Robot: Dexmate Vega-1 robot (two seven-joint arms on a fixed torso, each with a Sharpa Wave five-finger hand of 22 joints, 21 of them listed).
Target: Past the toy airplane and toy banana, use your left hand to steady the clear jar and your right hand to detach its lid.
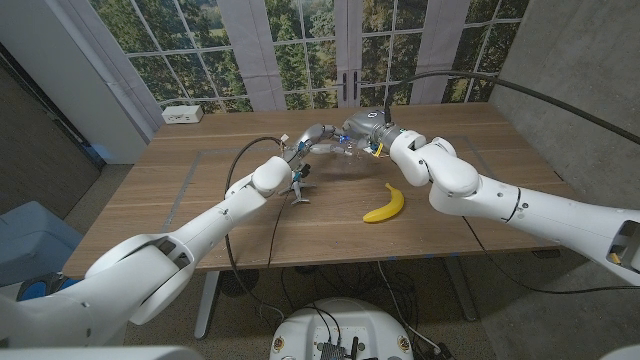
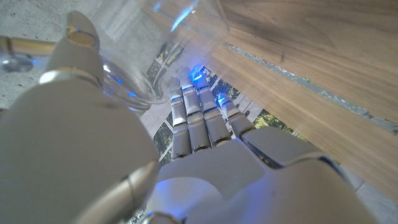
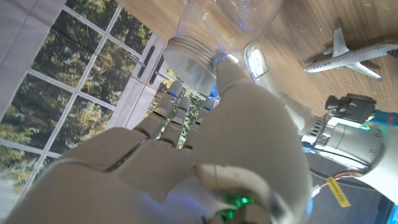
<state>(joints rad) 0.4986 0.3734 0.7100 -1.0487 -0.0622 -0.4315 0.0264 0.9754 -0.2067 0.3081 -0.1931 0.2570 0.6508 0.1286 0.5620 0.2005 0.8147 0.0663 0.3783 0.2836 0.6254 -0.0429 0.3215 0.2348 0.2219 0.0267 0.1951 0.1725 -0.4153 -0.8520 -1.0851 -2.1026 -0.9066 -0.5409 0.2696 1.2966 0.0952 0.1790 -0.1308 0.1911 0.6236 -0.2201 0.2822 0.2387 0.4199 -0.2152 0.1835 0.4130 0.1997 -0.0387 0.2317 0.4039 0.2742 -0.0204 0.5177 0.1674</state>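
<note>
Between both hands, the clear jar [image 3: 227, 18] meets the right hand [image 3: 205, 143].

A bright yellow curved toy banana [image 1: 385, 205] is seen on the light brown wooden table [image 1: 480, 140]; a silver ribbed metal lid [image 3: 189, 62] is seen on the clear glass jar [image 3: 233, 18].

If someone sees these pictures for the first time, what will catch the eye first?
Both hands meet at the far middle of the table, on the clear jar: the left hand grips its body and the right hand has its fingers at the silver lid. Nearer the robot, the bright yellow banana lies right of center, and the small airplane stands left of it.
</note>
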